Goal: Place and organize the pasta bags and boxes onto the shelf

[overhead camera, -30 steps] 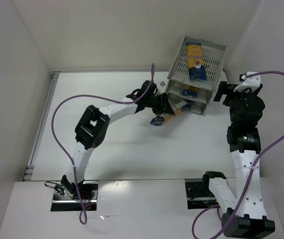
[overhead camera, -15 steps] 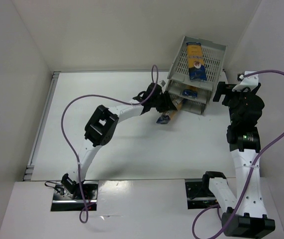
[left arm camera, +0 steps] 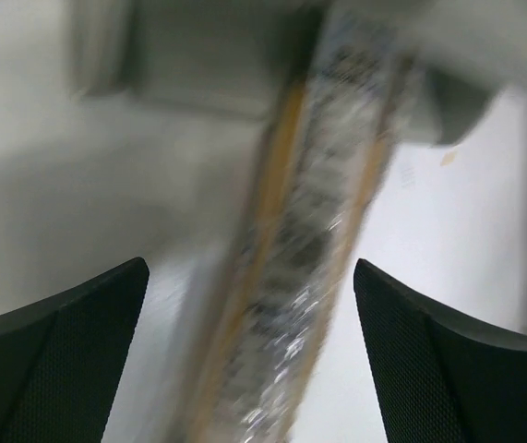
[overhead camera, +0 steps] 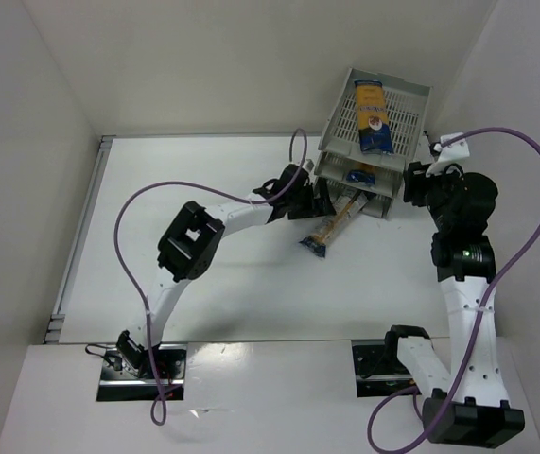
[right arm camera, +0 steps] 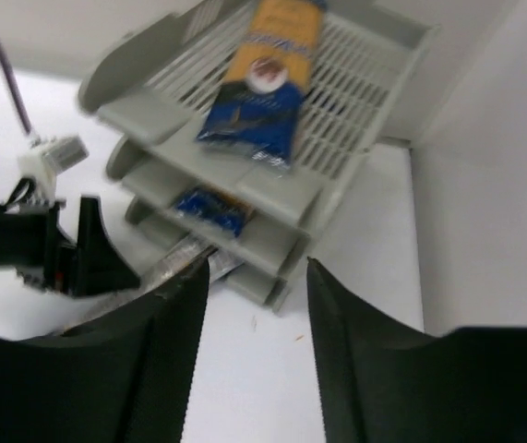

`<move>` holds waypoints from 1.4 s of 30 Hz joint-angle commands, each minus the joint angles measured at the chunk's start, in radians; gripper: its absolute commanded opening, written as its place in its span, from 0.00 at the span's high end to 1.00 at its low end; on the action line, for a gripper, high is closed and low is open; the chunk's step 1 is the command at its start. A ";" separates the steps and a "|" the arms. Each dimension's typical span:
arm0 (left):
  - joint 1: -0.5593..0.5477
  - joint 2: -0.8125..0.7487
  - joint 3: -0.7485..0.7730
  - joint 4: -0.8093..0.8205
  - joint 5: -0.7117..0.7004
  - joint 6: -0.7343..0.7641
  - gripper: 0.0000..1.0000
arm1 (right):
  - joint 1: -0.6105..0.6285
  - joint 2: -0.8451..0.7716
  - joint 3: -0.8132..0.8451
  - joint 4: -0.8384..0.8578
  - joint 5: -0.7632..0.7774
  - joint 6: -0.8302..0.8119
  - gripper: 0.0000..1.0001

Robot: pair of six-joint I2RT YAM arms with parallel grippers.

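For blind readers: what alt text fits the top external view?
A spaghetti packet slants from the bottom tier of a grey three-tier tray onto the table, the open left gripper beside it. A second packet lies in the middle tier, a third packet on top; the right gripper hovers nearby.

Overhead and close right wrist views share the shelf (overhead camera: 402,113).

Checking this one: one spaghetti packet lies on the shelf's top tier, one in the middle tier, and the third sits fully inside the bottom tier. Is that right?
The third packet is not fully inside: only its far end reaches the bottom tier of the shelf; the rest lies out on the table, as the top external view shows. The other two are as stated.
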 commanded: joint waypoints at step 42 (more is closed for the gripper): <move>0.363 -0.728 -0.774 -0.223 -0.507 0.384 0.00 | 0.549 0.872 -0.042 0.019 0.242 -0.309 1.00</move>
